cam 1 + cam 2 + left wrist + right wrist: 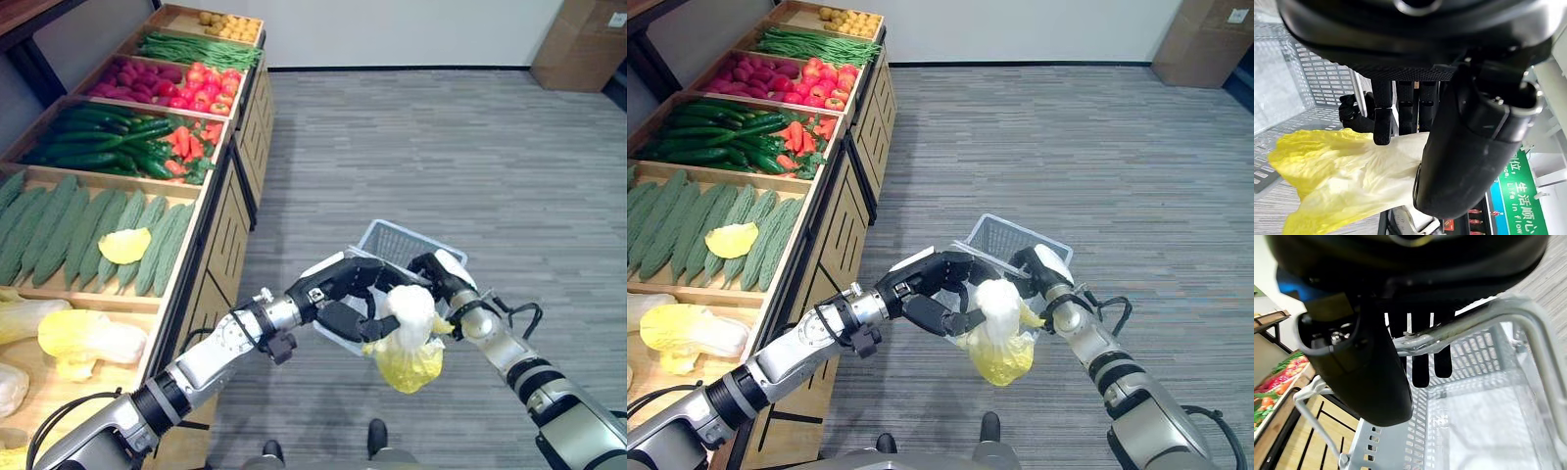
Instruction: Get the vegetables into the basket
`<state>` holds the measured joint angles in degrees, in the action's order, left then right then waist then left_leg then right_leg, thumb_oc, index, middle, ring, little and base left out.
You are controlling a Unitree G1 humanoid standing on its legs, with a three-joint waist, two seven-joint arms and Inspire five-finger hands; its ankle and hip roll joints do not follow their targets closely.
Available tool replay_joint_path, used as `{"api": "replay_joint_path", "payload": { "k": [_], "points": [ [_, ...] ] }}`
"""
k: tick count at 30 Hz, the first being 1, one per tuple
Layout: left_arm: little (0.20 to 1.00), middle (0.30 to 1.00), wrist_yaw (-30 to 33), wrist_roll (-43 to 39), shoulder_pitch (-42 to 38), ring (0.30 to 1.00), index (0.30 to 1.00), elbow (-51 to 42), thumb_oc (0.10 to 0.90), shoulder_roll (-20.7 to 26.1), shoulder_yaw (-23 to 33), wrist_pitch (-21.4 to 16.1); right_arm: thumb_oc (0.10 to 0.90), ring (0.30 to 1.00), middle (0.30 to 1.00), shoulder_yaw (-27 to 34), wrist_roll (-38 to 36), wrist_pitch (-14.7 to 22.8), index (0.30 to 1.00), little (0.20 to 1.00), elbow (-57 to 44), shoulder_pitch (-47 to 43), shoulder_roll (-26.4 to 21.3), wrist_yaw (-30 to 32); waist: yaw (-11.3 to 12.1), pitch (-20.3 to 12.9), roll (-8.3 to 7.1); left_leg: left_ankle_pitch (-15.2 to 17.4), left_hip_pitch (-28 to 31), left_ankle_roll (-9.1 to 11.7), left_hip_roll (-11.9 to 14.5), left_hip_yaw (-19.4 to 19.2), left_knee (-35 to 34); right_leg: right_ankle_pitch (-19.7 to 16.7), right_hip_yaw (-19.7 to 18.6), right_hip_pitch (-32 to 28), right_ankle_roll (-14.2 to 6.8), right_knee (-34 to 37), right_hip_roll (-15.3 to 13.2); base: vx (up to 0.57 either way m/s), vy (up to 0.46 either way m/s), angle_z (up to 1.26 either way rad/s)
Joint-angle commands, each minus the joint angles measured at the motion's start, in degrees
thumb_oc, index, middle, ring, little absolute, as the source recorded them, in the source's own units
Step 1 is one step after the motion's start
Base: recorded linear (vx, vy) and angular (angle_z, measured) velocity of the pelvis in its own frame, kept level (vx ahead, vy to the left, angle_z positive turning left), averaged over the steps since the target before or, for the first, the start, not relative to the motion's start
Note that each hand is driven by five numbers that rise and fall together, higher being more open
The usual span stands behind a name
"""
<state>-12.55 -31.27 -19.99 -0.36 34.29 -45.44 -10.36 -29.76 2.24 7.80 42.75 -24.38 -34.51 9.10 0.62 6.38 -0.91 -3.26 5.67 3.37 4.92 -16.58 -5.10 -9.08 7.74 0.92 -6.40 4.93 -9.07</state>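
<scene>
A pale napa cabbage (409,338) with yellow leaves hangs in my left hand (345,294), whose fingers (1382,119) and thumb are curled round its white stem. It hangs at the near rim of the grey plastic basket (397,240), leaves drooping outside and below it. My right hand (446,279) is shut on the basket's metal handle (1488,316) and holds the basket up over the floor. In the right wrist view the basket's inside (1474,401) has nothing in it.
A wooden produce stand (211,245) runs along my left with crates of bitter gourds (88,230), cucumbers, carrots, tomatoes (201,88), green beans (201,49) and potatoes (227,24). More cabbages (83,338) lie on its near end. A cardboard box (578,44) stands far right.
</scene>
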Motion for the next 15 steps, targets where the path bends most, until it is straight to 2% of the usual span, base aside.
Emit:
{"api": "replay_joint_path", "payload": {
  "k": [1, 15],
  "points": [
    [0.300, 0.300, 2.28, 3.98, -3.71, 0.300, 0.300, 1.15, 0.400, -4.15, -0.68, -5.33, 0.400, 0.300, 0.300, 3.48, -4.00, 5.51, 0.300, 0.300, -6.80, -13.71, 0.05, 3.85, 0.74, -2.57, -2.40, 1.46, 1.43, 2.60, 2.73, 1.19, 0.10, -2.29, -0.20, 0.74, -5.78, -0.33, -5.06, 0.00, 0.000, 0.00],
    [0.300, 0.300, 8.83, 13.33, -2.23, 0.300, 0.300, 21.23, 0.400, -13.40, 1.70, -3.67, 0.400, 0.300, 0.300, 3.96, -5.26, 5.48, 0.300, 0.300, -15.38, -9.77, 1.55, 1.96, -0.16, -3.01, -2.54, 1.57, 1.74, 2.58, 2.94, 0.81, 0.10, -1.88, -0.43, 0.54, -5.45, -0.35, -4.79, 0.00, 0.000, 0.00]
  ]
}}
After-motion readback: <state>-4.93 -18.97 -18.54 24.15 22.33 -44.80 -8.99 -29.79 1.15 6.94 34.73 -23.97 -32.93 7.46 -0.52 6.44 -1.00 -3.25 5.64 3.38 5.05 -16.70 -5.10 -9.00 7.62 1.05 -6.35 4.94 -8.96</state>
